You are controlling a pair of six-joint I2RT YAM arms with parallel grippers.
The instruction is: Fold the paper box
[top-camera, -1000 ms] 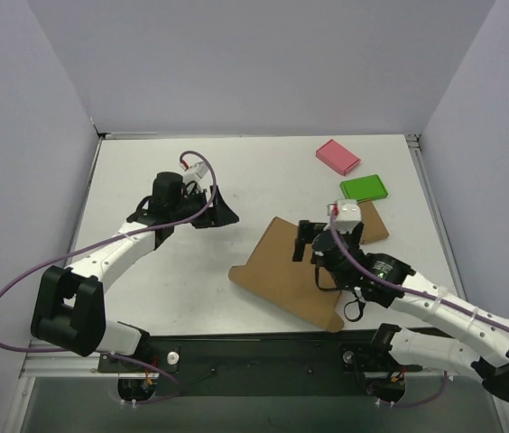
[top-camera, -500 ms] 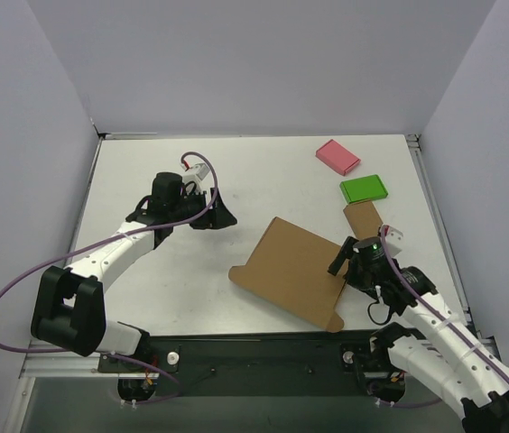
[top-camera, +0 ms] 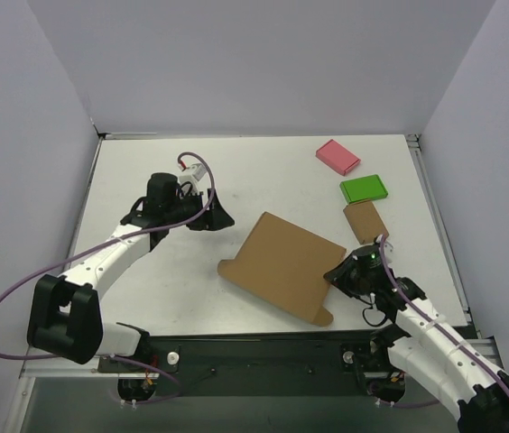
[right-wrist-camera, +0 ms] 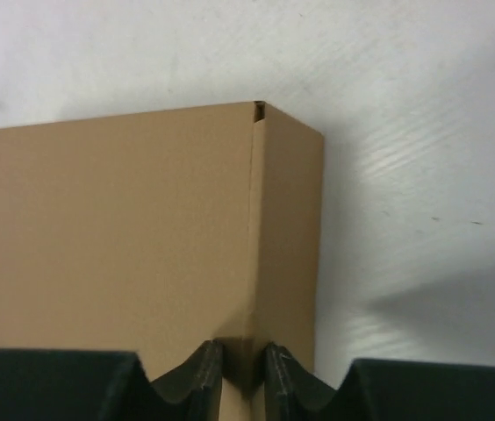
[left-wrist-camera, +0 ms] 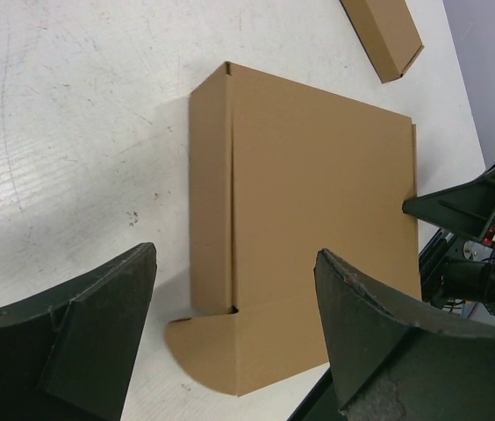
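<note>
The paper box [top-camera: 282, 264] is a large brown cardboard piece lying on the white table, right of centre, with a narrow flap folded along its left side [left-wrist-camera: 210, 184] and a rounded tab at the near corner. My right gripper [top-camera: 337, 274] is at the box's right edge, and its jaws [right-wrist-camera: 240, 373] are shut on a creased fold of the cardboard [right-wrist-camera: 116, 228]. My left gripper [top-camera: 216, 216] hovers open to the upper left of the box, clear of it. Its wide-apart fingers [left-wrist-camera: 98, 307] frame the box from above.
A pink block [top-camera: 337, 156], a green block [top-camera: 364, 188] and a small brown block [top-camera: 365, 221] lie at the back right, the brown one just behind my right gripper. Grey walls enclose the table on three sides. The black base rail [top-camera: 263, 347] runs along the near edge.
My right arm drew back from over the box to its right edge and its jaws closed on the cardboard. The box shifted slightly left. The left gripper barely moved.
</note>
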